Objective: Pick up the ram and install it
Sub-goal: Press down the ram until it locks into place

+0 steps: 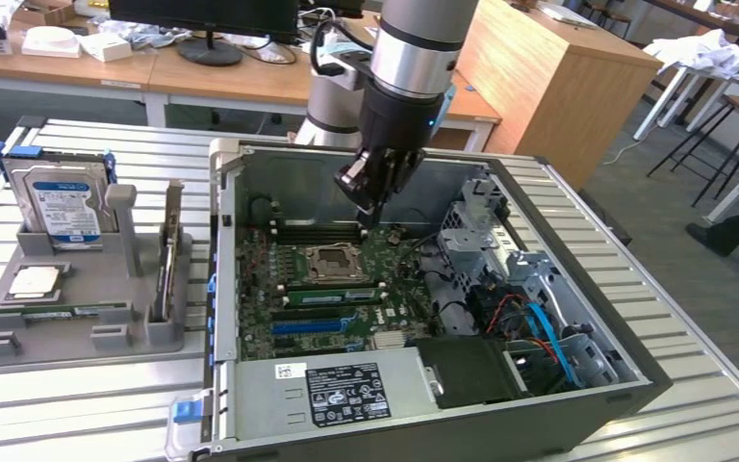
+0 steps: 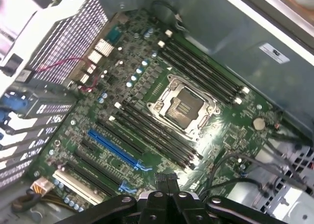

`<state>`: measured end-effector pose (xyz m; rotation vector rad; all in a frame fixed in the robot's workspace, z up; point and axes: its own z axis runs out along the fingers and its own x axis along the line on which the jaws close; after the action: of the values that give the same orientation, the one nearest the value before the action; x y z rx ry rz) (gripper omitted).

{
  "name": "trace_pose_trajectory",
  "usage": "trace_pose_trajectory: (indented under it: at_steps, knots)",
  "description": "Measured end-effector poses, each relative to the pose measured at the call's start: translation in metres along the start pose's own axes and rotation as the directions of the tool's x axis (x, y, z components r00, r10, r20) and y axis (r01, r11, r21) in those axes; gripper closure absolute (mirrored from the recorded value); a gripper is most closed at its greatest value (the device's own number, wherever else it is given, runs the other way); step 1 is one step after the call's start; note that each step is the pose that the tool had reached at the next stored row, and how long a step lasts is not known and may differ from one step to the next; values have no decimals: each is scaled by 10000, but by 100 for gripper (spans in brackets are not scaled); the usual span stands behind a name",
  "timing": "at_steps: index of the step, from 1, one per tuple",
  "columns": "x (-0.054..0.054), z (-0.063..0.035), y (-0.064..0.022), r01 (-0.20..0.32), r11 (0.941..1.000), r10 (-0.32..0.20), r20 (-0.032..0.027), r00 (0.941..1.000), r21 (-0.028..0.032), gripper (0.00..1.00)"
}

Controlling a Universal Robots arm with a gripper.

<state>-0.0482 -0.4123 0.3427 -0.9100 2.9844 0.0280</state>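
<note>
The hand point(image 1: 372, 195) hung pressed together, empty, over the case point(image 1: 626, 380). The ram point(image 1: 166, 252) stood edgewise in the holder point(image 1: 55, 332), well toward the exterior view's left.

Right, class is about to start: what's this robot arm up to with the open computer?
The arm's gripper hangs shut and empty inside the open case, above the motherboard near the CPU socket. A ram stick stands edgewise in the grey tray beside the case, next to the hard drive, so nothing has been picked up.
</note>
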Motion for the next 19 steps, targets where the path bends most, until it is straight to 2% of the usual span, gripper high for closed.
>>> trace_pose_trajectory:
  at_steps: [4, 9, 13, 19]
  knots:
    - [0, 0, 0, -591, 9982, 591, 6, 9983, 15, 90]
    - [1, 1, 0, -1331, 9911, 1330, 16, 9911, 34, 90]
    - [1, 3, 0, -1956, 9807, 1956, 26, 9807, 49, 90]
    - [1, 5, 1, -2878, 9577, 2877, 41, 9577, 70, 90]
